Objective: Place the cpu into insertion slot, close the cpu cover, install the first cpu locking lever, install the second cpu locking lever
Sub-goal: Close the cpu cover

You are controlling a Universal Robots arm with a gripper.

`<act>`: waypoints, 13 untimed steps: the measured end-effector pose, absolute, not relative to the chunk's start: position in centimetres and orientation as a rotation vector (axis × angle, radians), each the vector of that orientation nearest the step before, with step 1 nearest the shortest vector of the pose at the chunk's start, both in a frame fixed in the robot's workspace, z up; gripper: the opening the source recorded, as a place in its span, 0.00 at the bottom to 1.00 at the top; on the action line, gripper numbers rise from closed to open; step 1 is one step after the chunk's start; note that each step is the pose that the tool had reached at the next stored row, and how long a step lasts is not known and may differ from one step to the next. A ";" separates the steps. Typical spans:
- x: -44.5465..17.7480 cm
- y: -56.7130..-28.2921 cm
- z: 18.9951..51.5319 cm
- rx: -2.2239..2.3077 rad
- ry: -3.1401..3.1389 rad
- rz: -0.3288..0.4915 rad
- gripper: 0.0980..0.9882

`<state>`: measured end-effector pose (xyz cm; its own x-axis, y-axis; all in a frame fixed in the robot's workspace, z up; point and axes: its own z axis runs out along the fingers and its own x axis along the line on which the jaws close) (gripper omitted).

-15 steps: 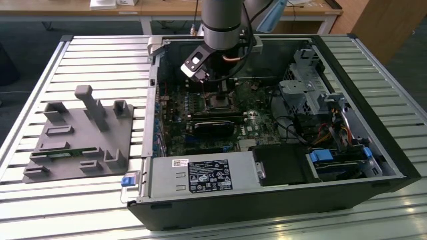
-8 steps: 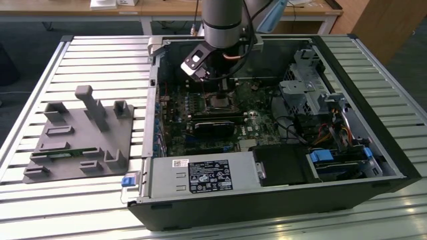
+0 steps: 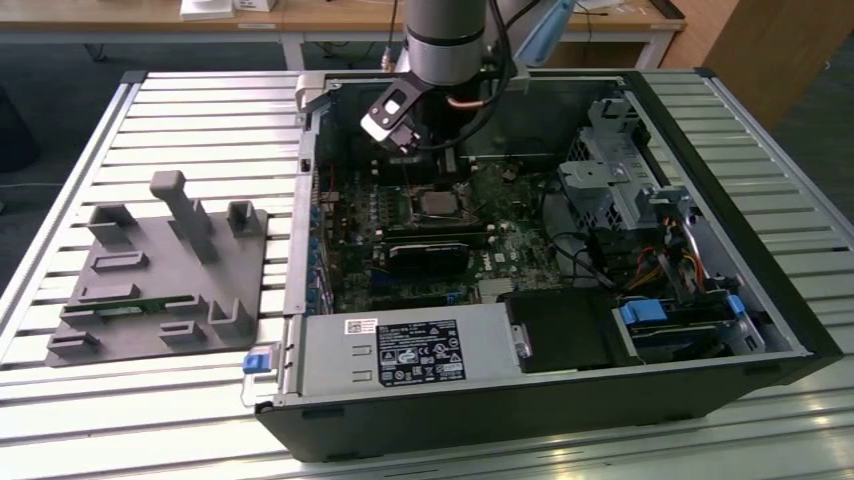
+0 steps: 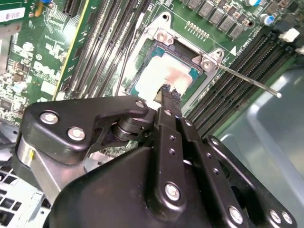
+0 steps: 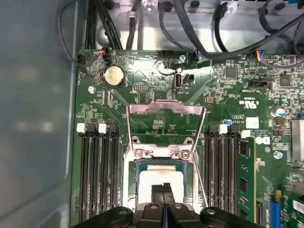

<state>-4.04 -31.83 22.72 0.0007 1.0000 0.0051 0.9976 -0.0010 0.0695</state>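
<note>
gripper [image 4: 168,91]: matte black and chunky, linked arms dotted with round silver screw heads. two slim fingers are pressed together with just a seam between them, and nothing i can see is pinched in there. the frayed-looking tips sit right at the cpu's top, touching or a hair above, can't tell which.
cpu [image 4: 159,71]: one flat square chip with a pale silver lid, a pinkish smear on it and a teal-green edge. it's lying in the slot.
slot [image 4: 179,47]: dark square socket on the green board [image 5: 142,90], with silvery brackets at its rim.
cover [image 5: 166,108]: thin silver-grey frame with a cut-out middle. it's swung open and tilted back off the chip, hinged at the slot's edge.
lever [image 4: 247,80]: one bare wire rod, thin and straight, poking out free from a slot corner.
memory slots [image 5: 97,175]: long black strips in two banks, one on each side of the slot, with white clips at their ends.
coin cell [image 5: 113,75]: one, round and shiny, plus black cables [image 5: 199,28] looping past the board edge, both seen in the first wrist view.
exterior view extras: a silver-grey arm [image 3: 447,40] reaches down into an open black case [image 3: 747,300]. the case sits on a slatted metal table [image 3: 80,420]. one grey plastic fixture plate [image 3: 147,270] with upright pegs lies at the exterior view's left of the case, and a memory module sits beside the slot.
</note>
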 end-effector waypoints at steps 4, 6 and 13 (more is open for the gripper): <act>-4.0 -31.8 23.4 2.189 2.188 0.082 0.01; -4.0 -31.8 23.8 2.189 2.188 0.082 0.01; -4.0 -31.8 25.6 2.189 2.188 0.082 0.01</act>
<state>-4.04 -31.83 25.59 0.0007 1.0000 0.0051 0.9976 -0.0010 0.0694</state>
